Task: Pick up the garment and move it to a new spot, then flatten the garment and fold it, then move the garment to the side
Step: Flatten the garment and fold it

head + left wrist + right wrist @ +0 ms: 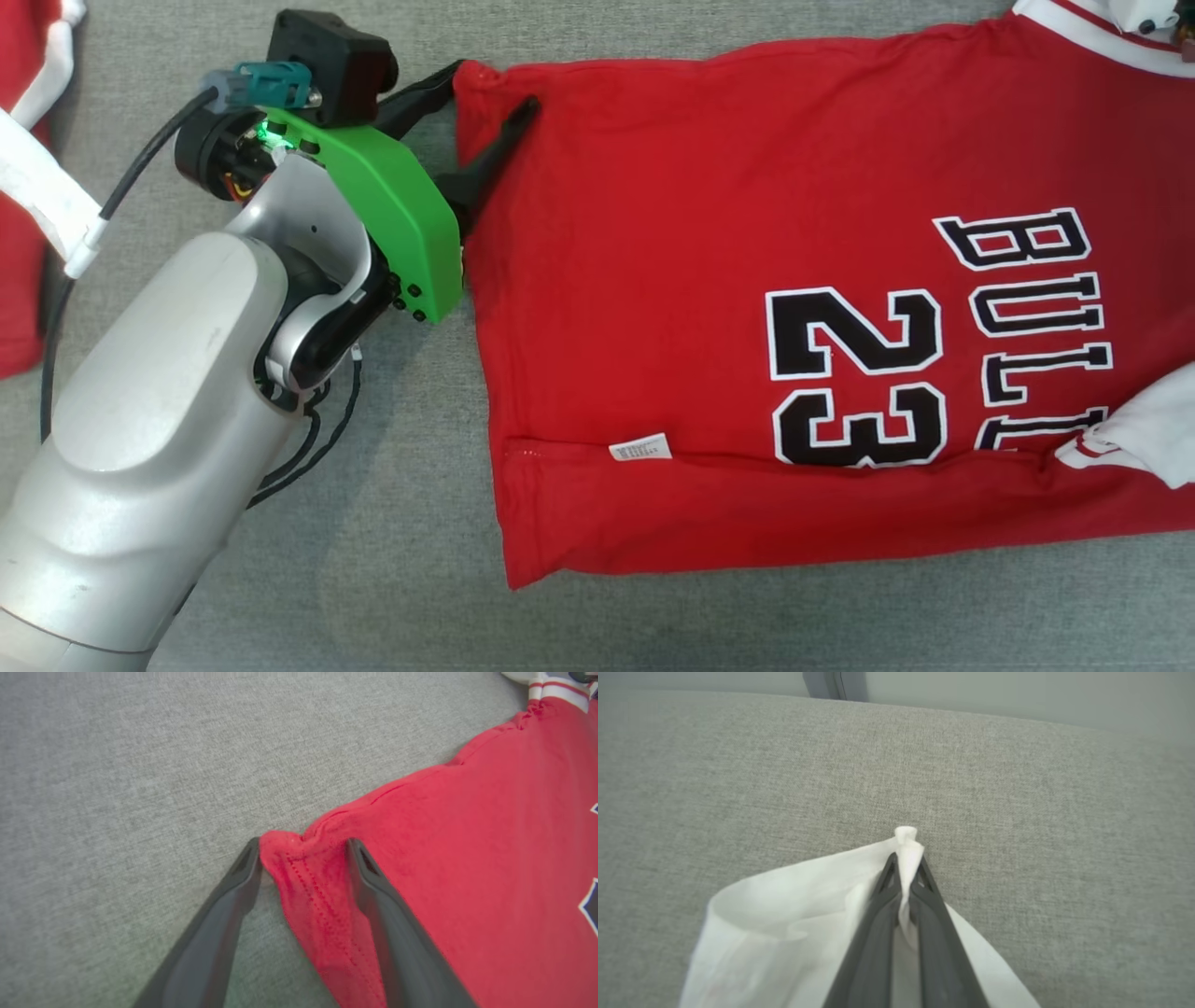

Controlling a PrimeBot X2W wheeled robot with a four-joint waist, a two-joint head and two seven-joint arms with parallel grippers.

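Red jersey (709,308) lies mostly flat; folding and moving aside remain. Left gripper (495,86) jaws apart astride its hem corner (285,849); right gripper (906,858) clamped on white fabric (784,914).

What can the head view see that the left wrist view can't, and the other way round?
The head view adds the whole number 23, the lettering beside it, a white label, a white sleeve and the silver arm with its green bracket. The left wrist view adds a close look at the dotted hem stitching on the corner. Both share the red jersey, the grey cloth surface and the left end effector, its two dark fingers open astride the jersey's corner.
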